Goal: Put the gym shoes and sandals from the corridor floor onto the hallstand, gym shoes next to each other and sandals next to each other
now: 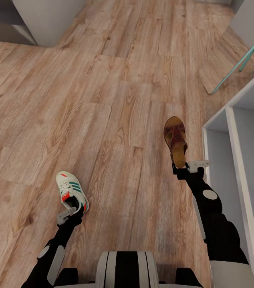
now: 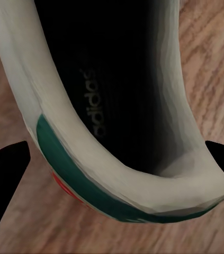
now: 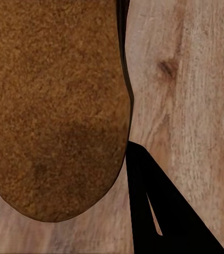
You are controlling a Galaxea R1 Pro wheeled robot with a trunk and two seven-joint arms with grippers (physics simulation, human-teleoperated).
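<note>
At the left of the head view, the left end effector [image 1: 71, 212] pinches the heel end of a white low gym shoe with green side stripes and red-orange patches [image 1: 71, 191], its toe pointing away from the robot. The left wrist view looks straight into this shoe's dark opening [image 2: 117, 90], its pale heel collar curving across with a green band beneath, and a dark finger [image 2: 6, 185] shows at each side of it. Under it runs the light brown wood-plank corridor floor [image 1: 103, 100]; whether the shoe touches the planks I cannot tell. Further right, the right end effector [image 1: 185, 168] clamps the heel of a dark brown leather open-backed sandal with a tan footbed [image 1: 176, 140], toe also pointing away. The right wrist view shows that grainy tan footbed [image 3: 53, 106] up close, one dark finger [image 3: 154, 211] beside it. At the far right stands the pale grey-white shoe rack [image 1: 239, 132], just beside the sandal.
</note>
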